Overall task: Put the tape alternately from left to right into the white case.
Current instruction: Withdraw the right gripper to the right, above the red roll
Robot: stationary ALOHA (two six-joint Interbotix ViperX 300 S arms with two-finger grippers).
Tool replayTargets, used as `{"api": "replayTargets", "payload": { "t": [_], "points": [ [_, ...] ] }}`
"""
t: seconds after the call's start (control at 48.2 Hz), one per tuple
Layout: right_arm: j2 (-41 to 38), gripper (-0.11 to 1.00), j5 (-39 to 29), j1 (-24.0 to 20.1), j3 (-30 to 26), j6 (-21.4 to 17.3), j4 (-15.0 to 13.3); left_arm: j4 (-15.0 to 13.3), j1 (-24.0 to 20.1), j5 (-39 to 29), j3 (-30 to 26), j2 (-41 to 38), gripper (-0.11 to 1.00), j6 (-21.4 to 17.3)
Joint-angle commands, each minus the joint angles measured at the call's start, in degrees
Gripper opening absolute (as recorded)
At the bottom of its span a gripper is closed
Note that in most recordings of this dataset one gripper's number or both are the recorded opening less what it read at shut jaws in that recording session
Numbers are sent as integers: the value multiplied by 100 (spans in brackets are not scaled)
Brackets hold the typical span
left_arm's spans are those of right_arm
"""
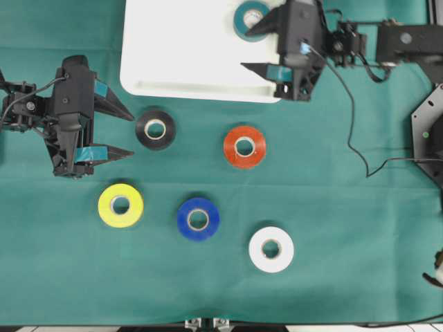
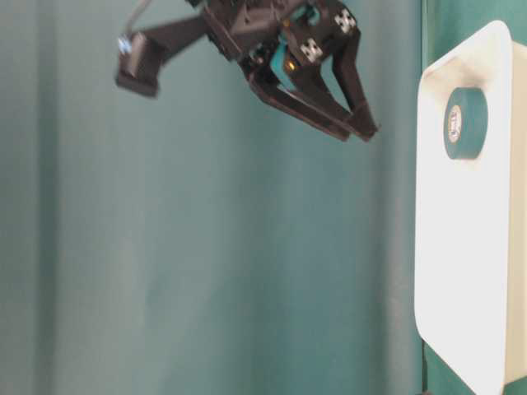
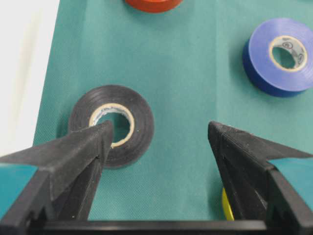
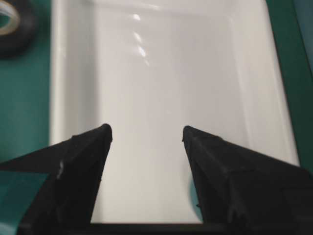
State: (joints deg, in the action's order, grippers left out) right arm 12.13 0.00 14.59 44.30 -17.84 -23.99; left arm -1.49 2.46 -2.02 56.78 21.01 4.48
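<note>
The white case [image 1: 187, 48] lies at the back of the table with a teal tape [image 1: 250, 19] in its right end. On the green cloth lie the black tape [image 1: 155, 129], orange-red tape [image 1: 244, 146], yellow tape [image 1: 120, 205], blue tape [image 1: 198, 219] and white tape [image 1: 271, 250]. My left gripper [image 1: 130, 135] is open just left of the black tape. In the left wrist view its left finger overlaps the black tape [image 3: 142, 122], with bare cloth between the tips of the left gripper [image 3: 160, 129]. My right gripper [image 1: 246, 50] hangs open and holds nothing above the white case [image 4: 156, 73], beside the teal roll.
The table-level view shows the right gripper [image 2: 361, 134] raised well off the case rim [image 2: 428, 206] near the teal tape [image 2: 465, 123]. The blue tape [image 3: 259, 54] and orange-red tape [image 3: 151, 4] lie beyond the left gripper. A cable [image 1: 353, 138] trails across the cloth at right.
</note>
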Motion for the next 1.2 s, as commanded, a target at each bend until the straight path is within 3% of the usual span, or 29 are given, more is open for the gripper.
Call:
{"api": "replayTargets", "payload": {
  "t": [0.0, 0.394, 0.809, 1.182],
  "points": [
    [299, 67, 325, -97, 123, -97, 26, -18, -18, 35, -26, 70, 88, 0],
    [782, 67, 1556, -686, 958, -606, 18, -18, -18, 35, -62, 44, 89, 0],
    [791, 67, 1670, -1195, 1204, -932, 18, -18, -18, 26, -70, 35, 88, 9],
    [791, 67, 1661, -1292, 1345, -1037, 18, -18, -18, 35, -70, 35, 88, 9]
  ]
}}
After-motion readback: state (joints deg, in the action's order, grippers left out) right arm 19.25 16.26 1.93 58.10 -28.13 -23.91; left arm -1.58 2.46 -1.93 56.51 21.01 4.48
